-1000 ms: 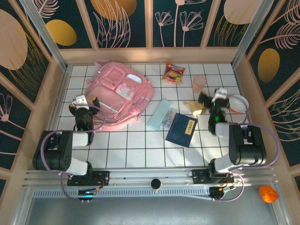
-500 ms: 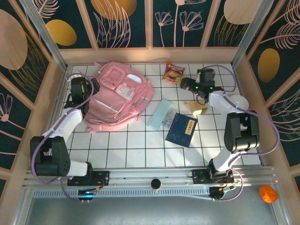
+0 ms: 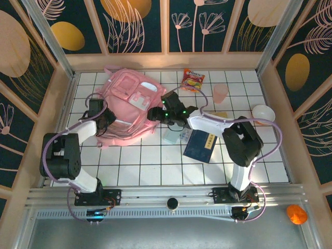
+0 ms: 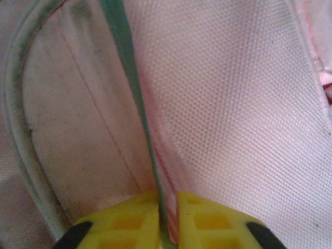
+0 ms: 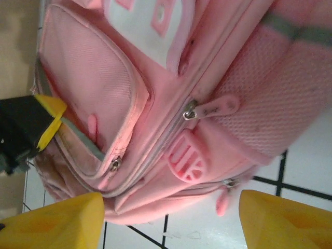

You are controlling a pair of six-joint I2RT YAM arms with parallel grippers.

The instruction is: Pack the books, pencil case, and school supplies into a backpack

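The left hand [image 3: 106, 120] pinches the backpack [image 3: 129, 101] at middle left; the right hand [image 5: 171, 210] hangs open. The thin cloth may slip free.

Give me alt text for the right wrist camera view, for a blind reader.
Close-up of the pink backpack, zippered front pockets showing, lying on the white tiled table. The right gripper stands open before it, yellow fingers wide; at the frame's left edge, the left gripper pinches the bag.

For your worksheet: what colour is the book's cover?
The book is dark navy with a cream label; best in top external view.
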